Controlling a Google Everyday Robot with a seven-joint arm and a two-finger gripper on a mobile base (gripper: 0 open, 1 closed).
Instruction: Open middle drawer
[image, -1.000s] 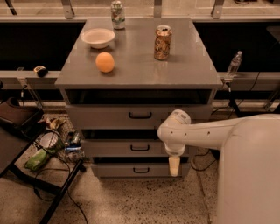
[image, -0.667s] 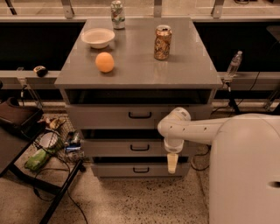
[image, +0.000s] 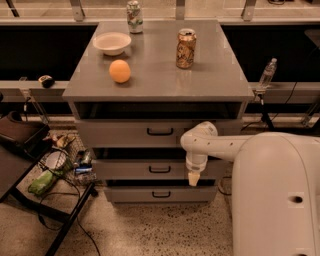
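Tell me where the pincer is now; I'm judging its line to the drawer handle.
In the camera view, the pincer hangs before the middle drawer, right of its black handle.

The middle drawer (image: 125, 170), second of three in the cabinet (image: 220, 85), is wide and grey, with a flat front and a small black bar handle (image: 160, 169) at its centre. It looks pushed in. The hand (image: 193, 178) hangs in front of the drawer, at 3 o'clock from the handle.
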